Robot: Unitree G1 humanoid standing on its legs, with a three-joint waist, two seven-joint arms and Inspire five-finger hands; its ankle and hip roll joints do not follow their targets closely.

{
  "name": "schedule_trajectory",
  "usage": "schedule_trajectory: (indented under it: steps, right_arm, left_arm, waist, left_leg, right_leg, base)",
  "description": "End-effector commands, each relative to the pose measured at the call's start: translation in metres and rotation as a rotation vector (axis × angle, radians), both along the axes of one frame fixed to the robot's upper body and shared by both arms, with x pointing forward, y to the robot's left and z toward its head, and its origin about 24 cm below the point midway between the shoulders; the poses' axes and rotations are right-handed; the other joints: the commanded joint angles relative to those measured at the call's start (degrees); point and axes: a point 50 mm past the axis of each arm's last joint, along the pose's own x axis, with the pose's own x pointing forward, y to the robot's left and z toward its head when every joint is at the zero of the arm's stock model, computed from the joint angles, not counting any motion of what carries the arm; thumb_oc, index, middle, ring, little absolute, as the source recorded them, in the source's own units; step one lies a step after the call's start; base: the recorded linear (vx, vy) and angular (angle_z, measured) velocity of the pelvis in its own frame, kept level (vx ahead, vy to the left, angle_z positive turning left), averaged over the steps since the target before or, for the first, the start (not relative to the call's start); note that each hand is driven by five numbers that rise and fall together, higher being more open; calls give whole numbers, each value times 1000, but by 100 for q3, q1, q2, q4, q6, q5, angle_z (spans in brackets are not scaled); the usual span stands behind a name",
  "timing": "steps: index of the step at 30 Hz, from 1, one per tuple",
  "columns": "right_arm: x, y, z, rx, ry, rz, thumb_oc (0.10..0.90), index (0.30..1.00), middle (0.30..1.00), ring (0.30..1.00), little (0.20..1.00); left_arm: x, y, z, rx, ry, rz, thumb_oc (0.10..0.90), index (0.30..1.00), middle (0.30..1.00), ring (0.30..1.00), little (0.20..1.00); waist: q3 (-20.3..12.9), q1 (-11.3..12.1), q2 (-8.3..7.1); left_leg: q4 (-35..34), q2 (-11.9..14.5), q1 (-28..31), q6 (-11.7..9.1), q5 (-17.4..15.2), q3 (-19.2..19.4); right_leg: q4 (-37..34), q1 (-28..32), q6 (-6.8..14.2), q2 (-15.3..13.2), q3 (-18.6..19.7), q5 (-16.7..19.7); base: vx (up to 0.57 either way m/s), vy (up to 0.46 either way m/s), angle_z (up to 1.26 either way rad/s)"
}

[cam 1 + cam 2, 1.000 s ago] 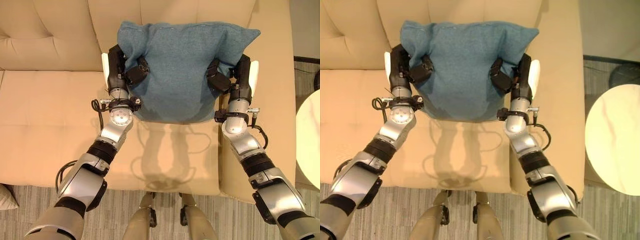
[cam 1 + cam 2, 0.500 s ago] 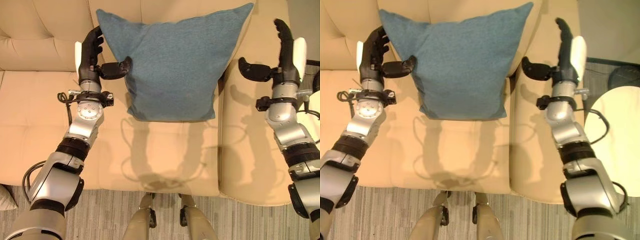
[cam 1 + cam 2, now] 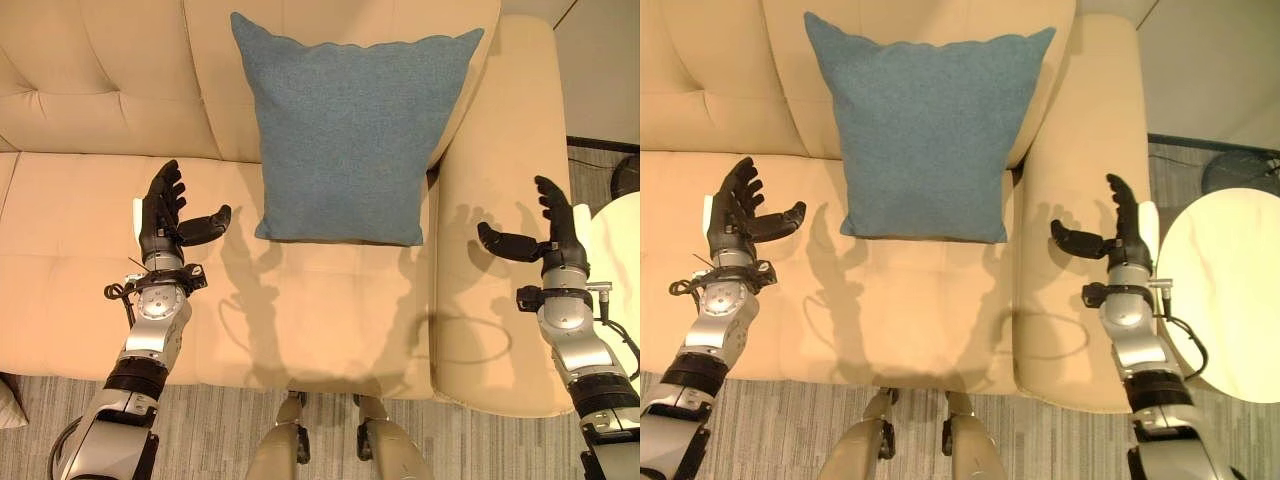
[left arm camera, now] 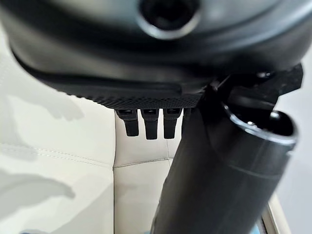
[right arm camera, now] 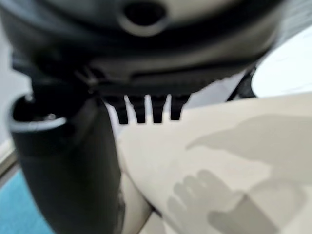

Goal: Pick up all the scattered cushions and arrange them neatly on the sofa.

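Observation:
A blue square cushion point(image 3: 350, 135) stands upright on the beige sofa point(image 3: 320, 300), leaning against the backrest at the seat's right end, next to the armrest. My left hand point(image 3: 162, 222) hovers open over the seat cushion, to the left of the blue cushion and apart from it. Over the right armrest point(image 3: 495, 250) my right hand point(image 3: 552, 245) is open too, thumb spread, holding nothing. The blue cushion point(image 3: 925, 130) rests free of both hands.
A round white side table point(image 3: 1225, 300) stands right of the sofa, close to my right arm. Striped grey carpet point(image 3: 220, 440) runs along the sofa's front edge. The left part of the seat is bare.
Both hands have let go of the blue cushion and drawn back towards me, lower and wider apart. The cushion now leans alone on the backrest.

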Motion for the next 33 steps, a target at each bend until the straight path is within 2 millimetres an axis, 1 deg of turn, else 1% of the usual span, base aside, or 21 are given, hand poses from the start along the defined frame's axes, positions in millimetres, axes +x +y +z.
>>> schedule_trajectory:
  steps: [1, 3, 4, 6, 7, 9, 11, 12, 13, 14, 15, 16, 18, 21, 24, 27, 31, 32, 33]
  right_arm:
    - [-3, 8, -1, -23, -47, 36, 800, 900, 900, 900, 900]
    - [-11, 12, -15, -8, -9, 53, 800, 900, 900, 900, 900]
    - [-16, 14, -23, 7, 10, 60, 800, 900, 900, 900, 900]
    - [-25, 17, -35, 25, 39, 74, 800, 900, 900, 900, 900]
    - [-32, 19, -43, 56, 57, 81, 800, 900, 900, 900, 900]
    - [-40, 24, -55, 89, 85, 95, 800, 900, 900, 900, 900]
    - [-52, 27, -70, 126, 128, 109, 800, 900, 900, 900, 900]
    - [-64, 32, -86, 149, 178, 123, 800, 900, 900, 900, 900]
    - [-70, 34, -94, 163, 210, 126, 800, 900, 900, 900, 900]
    - [-75, 34, -101, 170, 239, 128, 800, 900, 900, 900, 900]
    - [-75, 34, -101, 170, 240, 128, 800, 900, 900, 900, 900]
    - [-87, 37, -118, 190, 310, 129, 800, 900, 900, 900, 900]
    - [-99, 40, -134, 229, 373, 122, 800, 900, 900, 900, 900]
    - [-113, 48, -157, 267, 472, 132, 800, 900, 900, 900, 900]
    - [-127, 55, -180, 300, 580, 131, 800, 900, 900, 900, 900]
    - [-135, 60, -194, 322, 648, 128, 800, 900, 900, 900, 900]
    - [-141, 58, -206, 332, 709, 94, 800, 900, 900, 900, 900]
    - [-141, 58, -206, 332, 708, 94, 800, 900, 900, 900, 900]
    - [-139, 57, -208, 347, 711, 71, 800, 900, 900, 900, 900]
  left_arm:
    - [7, -13, 46, 23, -221, -53, 800, 900, 900, 900, 900]
    - [0, -19, 33, 12, -198, -78, 800, 900, 900, 900, 900]
    - [-6, -20, 22, 7, -175, -87, 800, 900, 900, 900, 900]
    - [-17, -24, -2, -10, -111, -107, 800, 900, 900, 900, 900]
    - [-24, -24, -16, 1, -66, -110, 800, 900, 900, 900, 900]
    - [-39, -24, -41, -18, 11, -115, 800, 900, 900, 900, 900]
    - [-57, -23, -68, -14, 108, -121, 800, 900, 900, 900, 900]
    - [-77, -22, -98, -12, 225, -124, 800, 900, 900, 900, 900]
    - [-86, -21, -112, -17, 283, -121, 800, 900, 900, 900, 900]
    - [-94, -20, -121, -9, 327, -119, 800, 900, 900, 900, 900]
    - [-94, -20, -122, -9, 328, -119, 800, 900, 900, 900, 900]
    - [-113, -17, -148, -13, 453, -103, 800, 900, 900, 900, 900]
    - [-134, -13, -173, -7, 578, -85, 800, 900, 900, 900, 900]
    - [-163, -8, -203, 11, 752, -68, 800, 900, 900, 900, 900]
    - [-183, -4, -223, 41, 891, -58, 800, 900, 900, 900, 900]
    - [-199, -2, -237, 30, 977, -19, 800, 900, 900, 900, 900]
    - [-206, -2, -247, 31, 1040, 6, 800, 900, 900, 900, 900]
    - [-205, -2, -247, 31, 1040, 6, 800, 900, 900, 900, 900]
    - [-204, -1, -248, 31, 1048, 23, 800, 900, 900, 900, 900]
  waist:
    - [-1116, 39, -167]
    - [-1088, 44, -179]
    - [-1078, 46, -191]
    - [-1049, 57, -212]
    - [-1007, 69, -231]
    - [-958, 94, -241]
    - [-932, 131, -245]
    - [-925, 183, -263]
    - [-929, 206, -267]
    - [-949, 223, -275]
    - [-943, 223, -275]
    - [-968, 267, -287]
    - [-974, 308, -300]
    - [-975, 369, -326]
    - [-965, 412, -348]
    - [-938, 450, -367]
    - [-841, 477, -381]
    - [-841, 473, -381]
    - [-725, 489, -424]
  left_leg:
    - [12, 237, 99, -483, -517, 76]
    - [12, 263, 256, -480, -541, 89]
    - [12, 275, 346, -477, -564, 92]
    - [12, 286, 565, -470, -607, 125]
    - [12, 291, 741, -461, -642, 143]
    - [12, 303, 976, -439, -689, 150]
    - [12, 311, 1256, -416, -737, 154]
    - [12, 319, 1516, -394, -787, 146]
    - [12, 322, 1613, -385, -800, 139]
    - [12, 325, 1697, -374, -817, 131]
    - [12, 326, 1713, -375, -820, 130]
    - [12, 332, 1882, -361, -850, 124]
    - [12, 342, 2066, -352, -885, 109]
    - [12, 363, 2259, -328, -915, 47]
    - [12, 395, 2395, -328, -926, -26]
    - [12, 441, 2456, -354, -893, -94]
    - [95, 480, 2303, -402, -775, -160]
    - [97, 479, 2297, -403, -774, -164]
    - [448, 439, 1977, -422, -766, -255]
  right_leg:
    - [23, 49, 590, -416, -152, -275]
    - [23, 200, 576, -406, -165, -319]
    - [23, 288, 576, -407, -168, -340]
    - [23, 517, 568, -393, -184, -398]
    - [23, 695, 570, -385, -178, -441]
    - [23, 907, 562, -378, -193, -506]
    - [23, 1171, 549, -360, -208, -587]
    - [23, 1405, 542, -344, -242, -634]
    - [23, 1508, 532, -333, -258, -660]
    - [23, 1596, 525, -329, -273, -680]
    - [23, 1611, 526, -328, -274, -684]
    - [23, 1801, 506, -307, -313, -730]
    - [23, 2003, 486, -285, -347, -792]
    - [23, 2222, 460, -229, -370, -849]
    - [23, 2393, 414, -173, -366, -928]
    - [23, 2494, 360, -107, -371, -990]
    - [23, 2448, 305, -68, -435, -1030]
    - [23, 2445, 305, -69, -439, -1030]
    - [23, 2375, 287, -113, -485, -1003]
  base:
    - [0, 0, 0]
    - [44, -22, -2]
    - [59, -22, 0]
    - [76, -18, -2]
    - [86, -16, -3]
    - [69, -15, -2]
    - [76, -19, 0]
    - [73, -25, 3]
    - [64, -24, 4]
    - [24, -9, 8]
    - [47, -14, 7]
    - [50, -20, 8]
    - [51, -19, 4]
    - [15, -28, 7]
    - [-16, -42, 14]
    - [-27, -68, 17]
    - [-94, -53, 14]
    - [-193, -29, 28]
    - [-252, -23, 23]
